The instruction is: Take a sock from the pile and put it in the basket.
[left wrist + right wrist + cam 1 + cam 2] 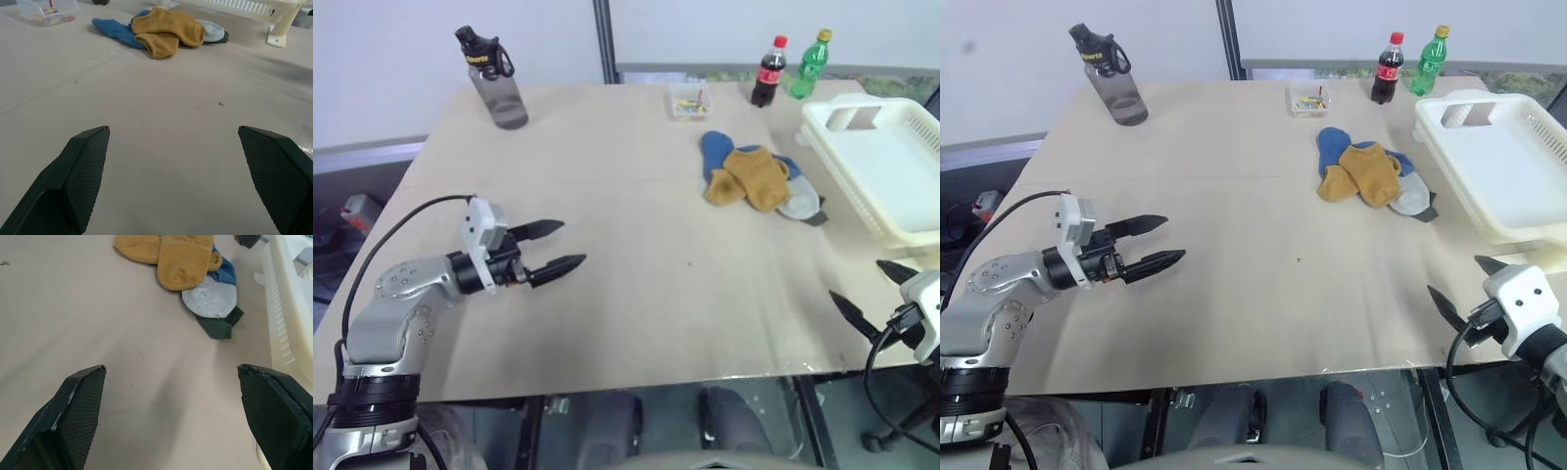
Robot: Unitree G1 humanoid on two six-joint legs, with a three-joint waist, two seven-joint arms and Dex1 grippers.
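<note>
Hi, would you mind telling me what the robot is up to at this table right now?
Nothing is being handled yet. The pile of blue, mustard and grey socks lies untouched on the table, just beside the white basket, which has no sock in it. The left tool hovers open over the near left part of the table, and the right tool is open at the near right edge, below the basket. Neither holds anything.

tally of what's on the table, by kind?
Bottles: 3 (grey, cola, green)
Sock pile: 1
Basket: 1
Clear box: 1
Total: 6
</note>
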